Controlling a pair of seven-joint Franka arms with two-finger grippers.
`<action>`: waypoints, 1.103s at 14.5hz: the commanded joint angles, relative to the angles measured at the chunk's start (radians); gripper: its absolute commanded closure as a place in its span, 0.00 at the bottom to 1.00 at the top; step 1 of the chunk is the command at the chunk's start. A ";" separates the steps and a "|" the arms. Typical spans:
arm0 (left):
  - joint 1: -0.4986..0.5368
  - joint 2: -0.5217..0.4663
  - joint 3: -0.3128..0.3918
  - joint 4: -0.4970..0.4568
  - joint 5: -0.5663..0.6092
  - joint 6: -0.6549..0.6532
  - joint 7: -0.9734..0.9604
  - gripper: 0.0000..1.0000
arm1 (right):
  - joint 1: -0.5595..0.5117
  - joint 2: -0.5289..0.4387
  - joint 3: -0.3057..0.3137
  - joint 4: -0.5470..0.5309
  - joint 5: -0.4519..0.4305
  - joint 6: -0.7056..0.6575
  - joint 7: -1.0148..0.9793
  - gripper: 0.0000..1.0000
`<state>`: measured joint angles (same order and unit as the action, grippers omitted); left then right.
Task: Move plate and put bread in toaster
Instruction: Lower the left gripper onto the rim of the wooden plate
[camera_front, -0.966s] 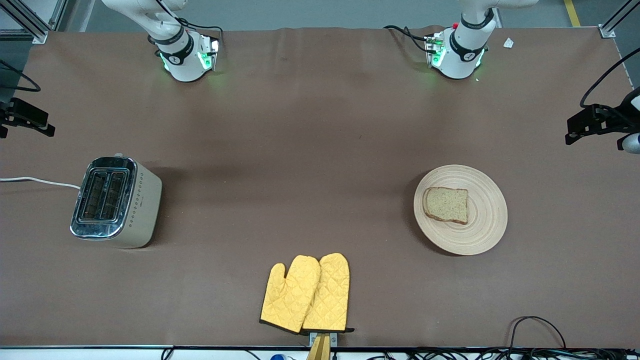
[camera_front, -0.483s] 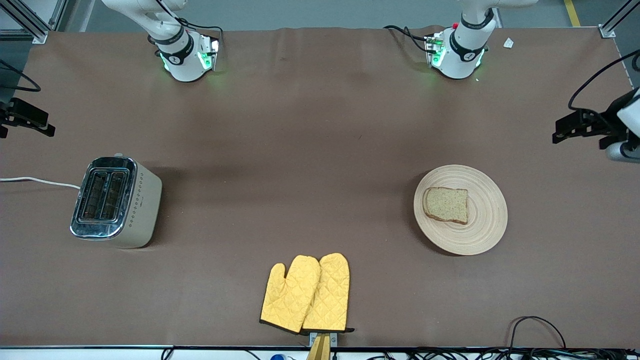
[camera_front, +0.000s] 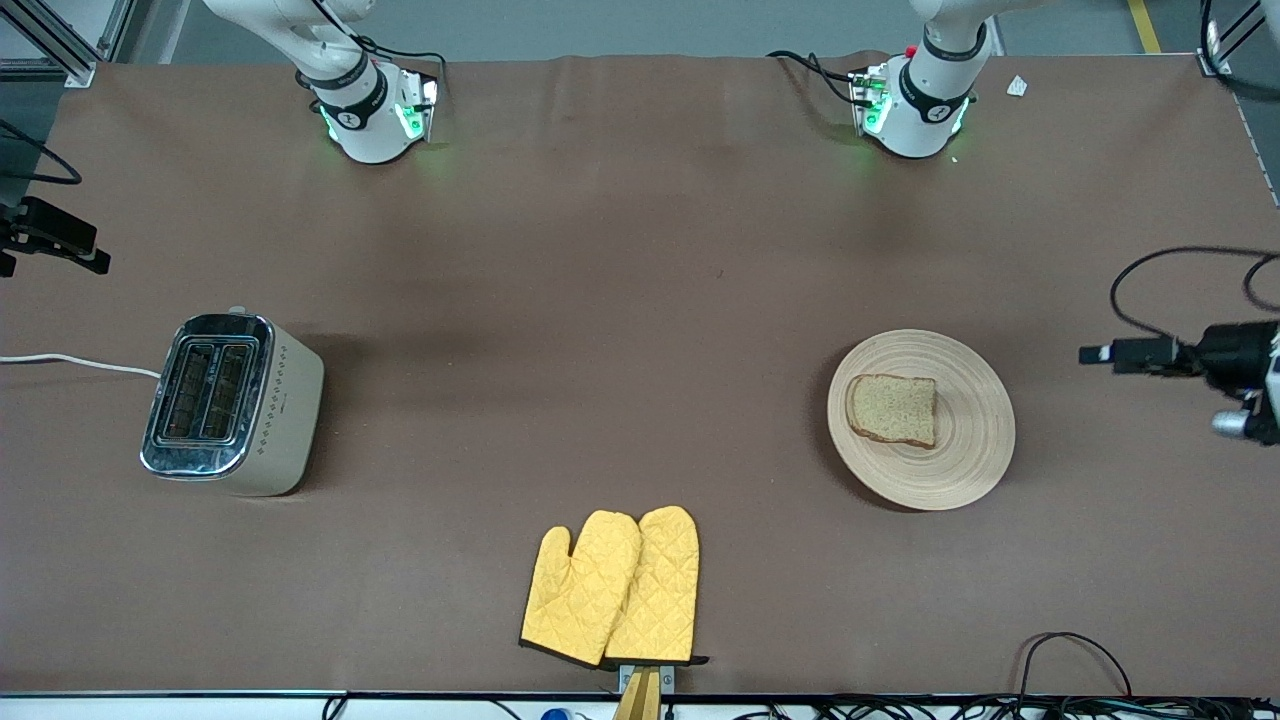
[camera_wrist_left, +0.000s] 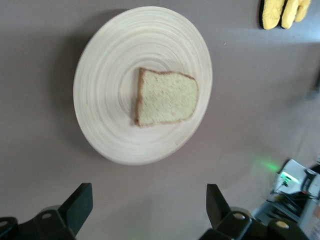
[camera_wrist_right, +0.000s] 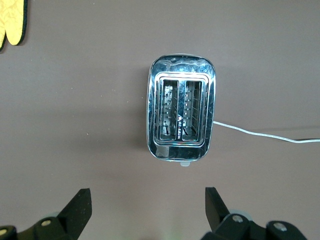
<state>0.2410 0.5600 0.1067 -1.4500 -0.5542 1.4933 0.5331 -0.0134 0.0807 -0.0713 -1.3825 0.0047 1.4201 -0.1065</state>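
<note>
Brown table (camera_front: 640, 300): nothing done; bread (camera_front: 893, 408) lies on plate (camera_front: 975, 455), toaster (camera_front: 232, 403) empty, my left pincer (camera_wrist_left: 145, 205) and right pincer (camera_wrist_right: 145, 202) both spread wide, holding nothing.

The plate (camera_front: 968, 470) looks like pale matt wood, grooved in fine concentric rings. The bread (camera_front: 893, 408) is rough, speckled crumb with a darker crust. The toaster (camera_front: 232, 403) has a mirror-glossy chrome top over smooth cream-beige sides. The oven mitts (camera_front: 612, 587) are quilted yellow cloth. The tabletop (camera_front: 600, 300) is covered in matt brown material, faintly creased.
</note>
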 joint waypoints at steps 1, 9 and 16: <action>0.037 0.164 -0.007 0.076 -0.062 0.054 0.161 0.00 | -0.008 -0.013 0.004 -0.015 0.014 0.008 -0.012 0.00; 0.044 0.327 -0.013 0.074 -0.199 0.163 0.387 0.00 | -0.008 -0.012 0.001 -0.015 0.014 0.008 -0.013 0.00; 0.054 0.422 -0.070 0.071 -0.252 0.163 0.559 0.85 | -0.008 -0.012 0.001 -0.015 0.014 0.008 -0.013 0.00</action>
<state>0.2831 0.9329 0.0424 -1.4007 -0.7664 1.6583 1.0136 -0.0135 0.0808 -0.0724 -1.3826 0.0049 1.4203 -0.1069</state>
